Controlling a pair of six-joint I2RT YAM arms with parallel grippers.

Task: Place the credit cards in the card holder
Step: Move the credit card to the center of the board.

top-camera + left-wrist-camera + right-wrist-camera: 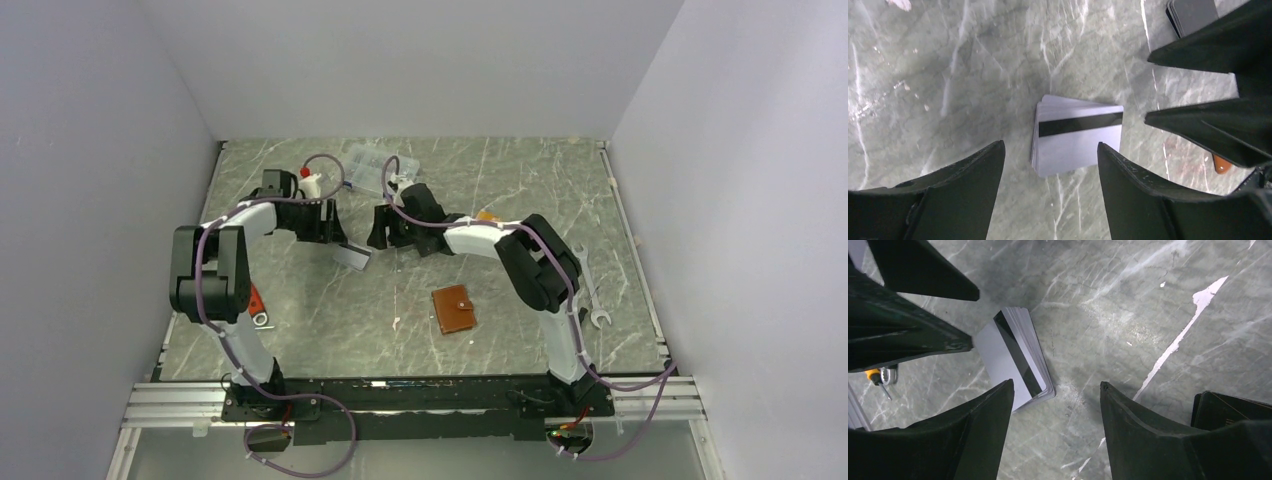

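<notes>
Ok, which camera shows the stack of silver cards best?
The left wrist view: the stack of silver cards lies centred between the left fingers, nearly whole, dark stripe plain. The right wrist view shows it at an angle, partly covered by the right fingers. The top view shows only a small grey sliver.

Two arms, black and white. Left arm [212, 275]: fat black blocks at the bends, smooth white tubes between. Right arm [535, 265]: same colours, same shapes. Thin purple cables [322, 157] looped along both, held on with little white ties. Black bases [255, 395] on a silver rail [165, 405]. Jaws dull black, pointed like wedges.
</notes>
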